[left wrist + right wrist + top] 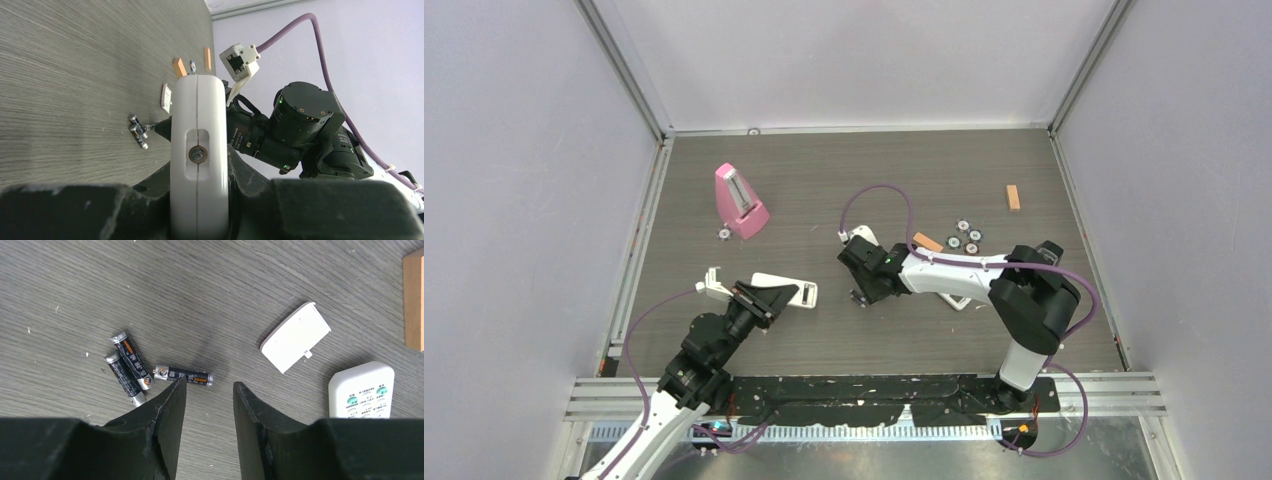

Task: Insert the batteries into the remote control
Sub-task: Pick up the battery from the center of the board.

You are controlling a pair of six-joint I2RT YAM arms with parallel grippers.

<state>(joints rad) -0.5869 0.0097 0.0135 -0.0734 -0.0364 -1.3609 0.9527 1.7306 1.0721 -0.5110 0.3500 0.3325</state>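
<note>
Batteries (131,368) lie flat on the grey table (210,285), three of them, all right under the right claw (210,386). Two lie side by side, touching, tilted, off to the left in the right wrist view. The nearest battery (183,375) lies alone. Its long side runs left to right in that view, and its middle sits just at the tip of the claw's left finger (172,400).

The right claw has its fingers apart, with one end of the nearest battery in the gap. The nearest battery is only partly in that gap. It lies partly to the left of it. It also points the same way the fingers squeeze, so I think a pinch now would catch it by its ends, or miss it. The claw likely needs to slide a bit left and turn, so the fingers come down on the battery's long sides.

The left claw (762,297) is clamped on the remote (197,110), a long white one, and holds it on its thin edge. It is near the batteries but apart from them, and the right arm is the nearer one.

A little white lid (295,337) lies on the table to the right, and a second remote with buttons (362,390) lies just past it. No battery is in the remote yet, as far as I can see.
</note>
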